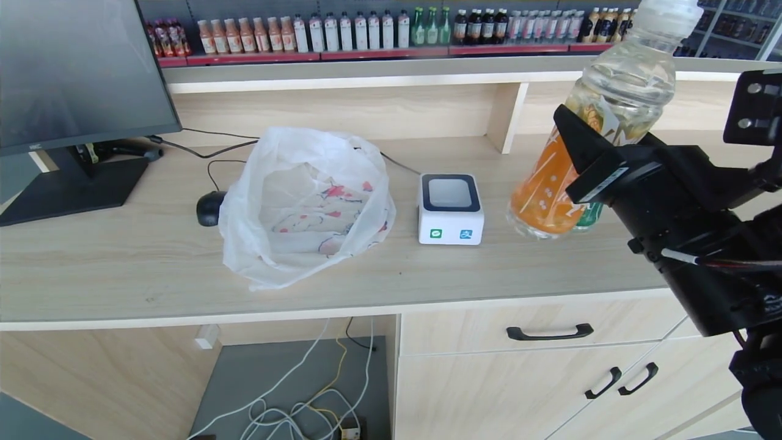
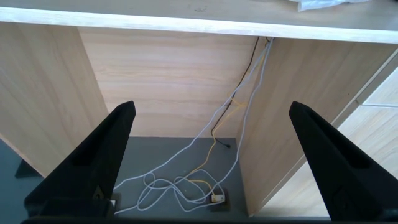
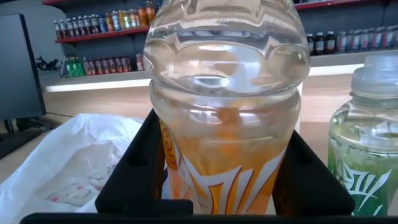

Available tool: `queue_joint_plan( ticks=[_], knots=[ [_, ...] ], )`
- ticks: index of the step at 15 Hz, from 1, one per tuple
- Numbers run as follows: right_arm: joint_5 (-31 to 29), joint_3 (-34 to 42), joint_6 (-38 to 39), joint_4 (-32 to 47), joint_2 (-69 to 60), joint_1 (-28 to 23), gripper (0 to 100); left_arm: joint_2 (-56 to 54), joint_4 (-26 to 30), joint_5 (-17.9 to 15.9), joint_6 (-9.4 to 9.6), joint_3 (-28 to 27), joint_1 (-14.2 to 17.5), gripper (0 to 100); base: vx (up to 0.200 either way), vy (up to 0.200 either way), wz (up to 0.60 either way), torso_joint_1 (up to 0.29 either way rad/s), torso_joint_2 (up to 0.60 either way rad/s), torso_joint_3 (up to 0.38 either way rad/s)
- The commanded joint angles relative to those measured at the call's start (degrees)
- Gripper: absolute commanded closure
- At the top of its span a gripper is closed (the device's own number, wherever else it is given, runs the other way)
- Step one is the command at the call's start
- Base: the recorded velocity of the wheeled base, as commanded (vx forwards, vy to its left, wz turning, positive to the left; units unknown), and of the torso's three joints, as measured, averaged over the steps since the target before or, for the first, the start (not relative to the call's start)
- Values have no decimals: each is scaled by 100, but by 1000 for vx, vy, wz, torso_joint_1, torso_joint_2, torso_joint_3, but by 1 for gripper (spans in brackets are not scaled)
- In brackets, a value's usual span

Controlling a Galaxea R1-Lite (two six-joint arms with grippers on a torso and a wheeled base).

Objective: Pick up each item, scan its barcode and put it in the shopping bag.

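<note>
My right gripper [image 1: 589,143] is shut on an orange drink bottle [image 1: 602,116] with a white cap, held tilted to the right of the white scanner box [image 1: 450,208]. In the right wrist view the bottle [image 3: 227,124] stands between the black fingers [image 3: 140,168]. A green drink bottle [image 3: 367,155] stands just behind it, and part of that green bottle [image 1: 589,217] peeks out on the counter. The white shopping bag [image 1: 305,201] lies open left of the scanner. My left gripper [image 2: 211,109] is held open in front of the counter, holding nothing.
A monitor [image 1: 79,67] on its stand occupies the counter's far left, with a black mouse [image 1: 209,208] beside the bag. Drawers with black handles [image 1: 550,333] sit under the counter at right. Loose cables [image 2: 186,180] lie on the floor in the opening.
</note>
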Motion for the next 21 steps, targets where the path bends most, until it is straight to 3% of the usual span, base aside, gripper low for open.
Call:
queue_joint_plan(
  ticks=[1, 13, 21],
  knots=[
    [3, -16, -6, 1, -31, -35, 100, 0, -1, 1, -4, 0, -2, 0, 0, 200, 0, 7, 2, 2],
    [3, 168, -32, 1, -417, -131, 100, 0, -10, 1, -13, 0, 6, 0, 0, 200, 0, 2, 0, 1],
    [29, 546, -68, 44, -602, -52, 100, 0, -10, 1, -13, 0, 6, 0, 0, 0, 0, 0, 0, 0]
  ],
)
